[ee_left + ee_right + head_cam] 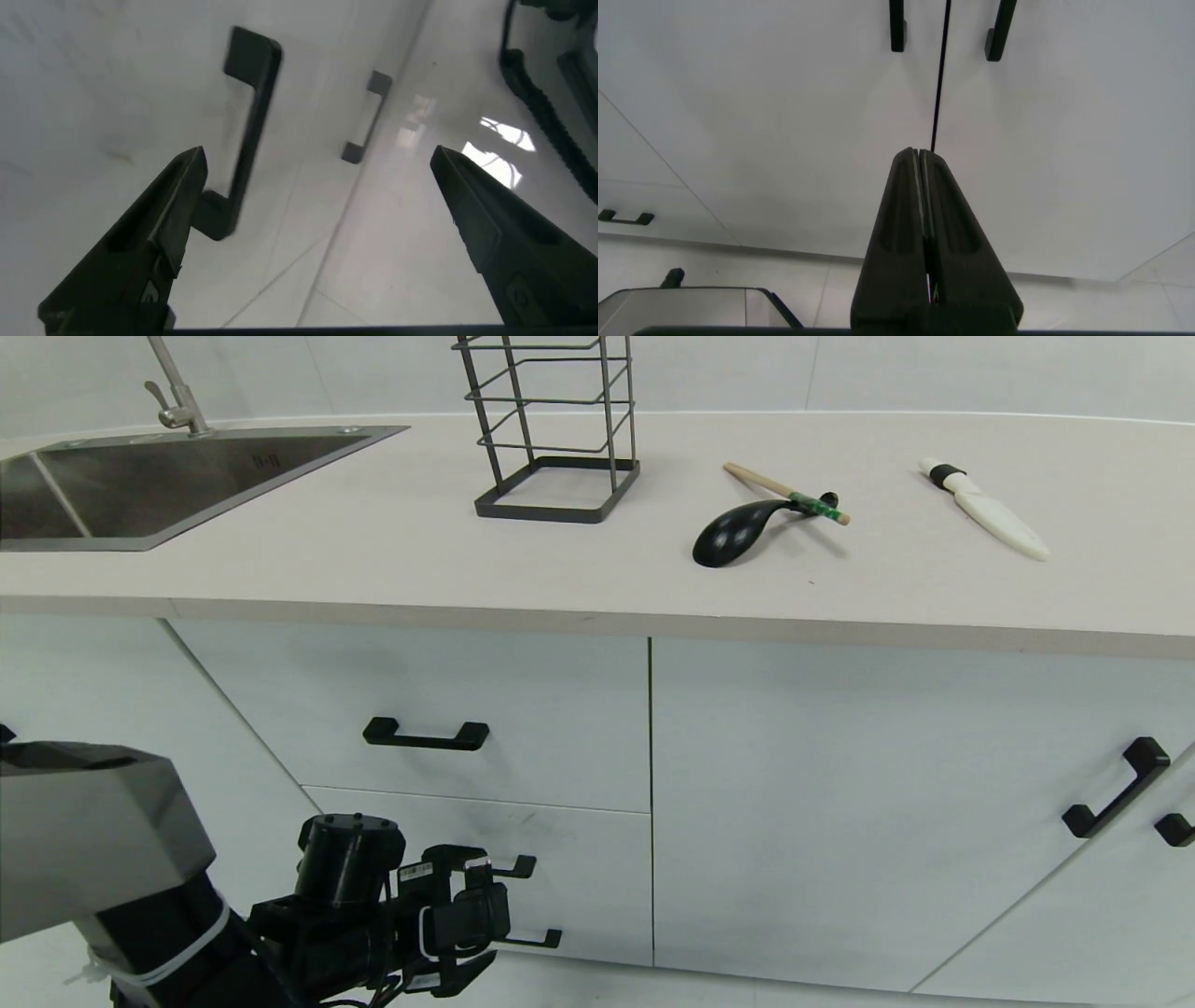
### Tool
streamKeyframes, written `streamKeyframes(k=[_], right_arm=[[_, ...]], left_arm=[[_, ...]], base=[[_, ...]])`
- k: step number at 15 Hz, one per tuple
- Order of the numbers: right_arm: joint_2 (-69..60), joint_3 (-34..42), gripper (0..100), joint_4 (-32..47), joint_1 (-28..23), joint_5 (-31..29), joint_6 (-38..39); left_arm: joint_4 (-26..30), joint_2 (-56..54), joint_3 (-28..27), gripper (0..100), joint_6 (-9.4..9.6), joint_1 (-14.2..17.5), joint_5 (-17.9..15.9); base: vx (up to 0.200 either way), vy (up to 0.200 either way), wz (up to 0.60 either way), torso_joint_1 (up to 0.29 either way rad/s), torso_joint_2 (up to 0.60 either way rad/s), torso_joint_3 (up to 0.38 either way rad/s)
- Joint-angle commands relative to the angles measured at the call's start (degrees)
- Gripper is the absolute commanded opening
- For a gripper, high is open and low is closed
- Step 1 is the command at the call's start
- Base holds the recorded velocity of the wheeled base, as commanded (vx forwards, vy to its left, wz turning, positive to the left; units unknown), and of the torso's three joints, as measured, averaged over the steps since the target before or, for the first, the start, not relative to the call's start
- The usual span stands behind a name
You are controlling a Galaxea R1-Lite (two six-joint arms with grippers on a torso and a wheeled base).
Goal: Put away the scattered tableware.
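Note:
On the pale countertop [373, 560] lie a black spoon [733, 534], a pair of wooden chopsticks [784, 492] resting across its handle, and a white knife [990, 511] with a black band farther right. A black wire rack [555, 429] stands upright behind them at the middle. My left gripper [532, 903] hangs low in front of the lower drawer, far below the counter, open and holding nothing [322, 215]. A black drawer handle [245, 131] shows between its fingers, at a distance. My right gripper [920, 154] is shut on nothing, pointing at the white cabinet doors.
A steel sink [140, 476] with a tap is set into the counter at the left. White drawers and doors below carry black handles [426, 735], [1116, 789]. Two door handles [896, 23] flank a door seam in the right wrist view.

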Motion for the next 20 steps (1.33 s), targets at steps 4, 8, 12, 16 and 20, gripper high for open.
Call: streamKeyframes(k=[4,8,12,16,20], right_arm=[[0.1,0.0,0,0.0,0.0,0.0,0.0],[0.0,0.0,0,0.0,0.0,0.0,0.0],[0.0,0.0,0,0.0,0.0,0.0,0.0],[0.0,0.0,0,0.0,0.0,0.0,0.0],[0.0,0.0,0,0.0,0.0,0.0,0.0]], left_arm=[[-3.3,5.2,-1.4,100,-0.07,0.0,0.1],[-3.3,6.8,-3.7,100,-0.07,0.0,0.1],[-3.2,8.2,-3.1,100,0.02,0.0,-0.1],[-3.2,8.5,-1.1,100,0.10,-0.2,-0.2],[-3.3,7.9,0.7,100,0.10,-0.2,-0.3]], base=[[0.000,0.000,0.00,0.000,0.00,0.000],[0.000,0.000,0.00,0.000,0.00,0.000],[0.000,0.000,0.00,0.000,0.00,0.000],[0.000,0.000,0.00,0.000,0.00,0.000],[0.000,0.000,0.00,0.000,0.00,0.000]])
